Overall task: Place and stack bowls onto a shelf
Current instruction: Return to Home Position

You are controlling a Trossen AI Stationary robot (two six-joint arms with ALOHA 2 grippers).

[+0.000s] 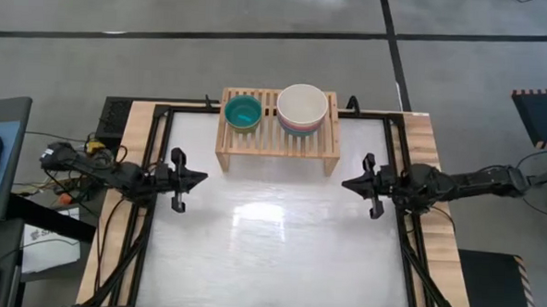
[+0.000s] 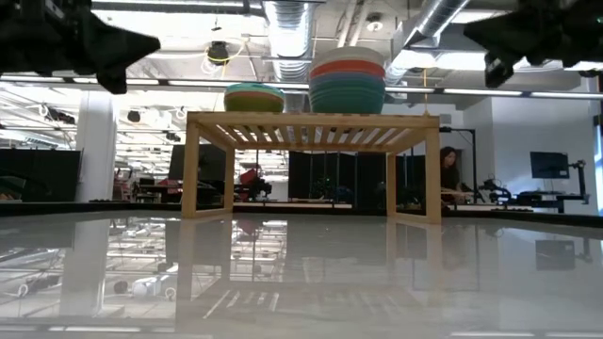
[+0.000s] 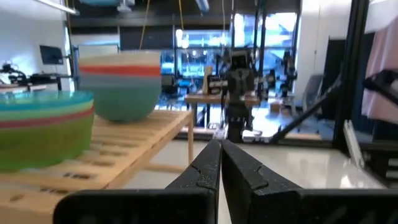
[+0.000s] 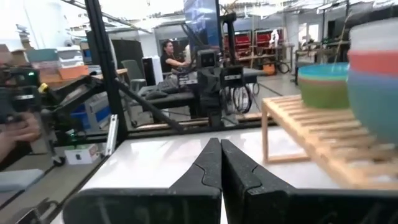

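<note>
The light-wood shelf (image 1: 277, 135) stands on its side legs at the table's far middle. Two stacks of bowls rest on its slatted top: a smaller stack with a teal bowl on top (image 1: 243, 112) at the left, and a larger stack with a cream bowl on top (image 1: 302, 108) at the right. The low view shows both stacks (image 2: 253, 97) (image 2: 348, 80) from the side. My left gripper (image 1: 202, 179) is shut and empty at the table's left side. My right gripper (image 1: 346, 185) is shut and empty at the right side. Both hover above the table, in front of the shelf.
The white tabletop (image 1: 279, 237) lies bare between and in front of the grippers. A black frame (image 1: 151, 213) runs along the table's sides. A person (image 4: 169, 55) shows in the room beyond the table.
</note>
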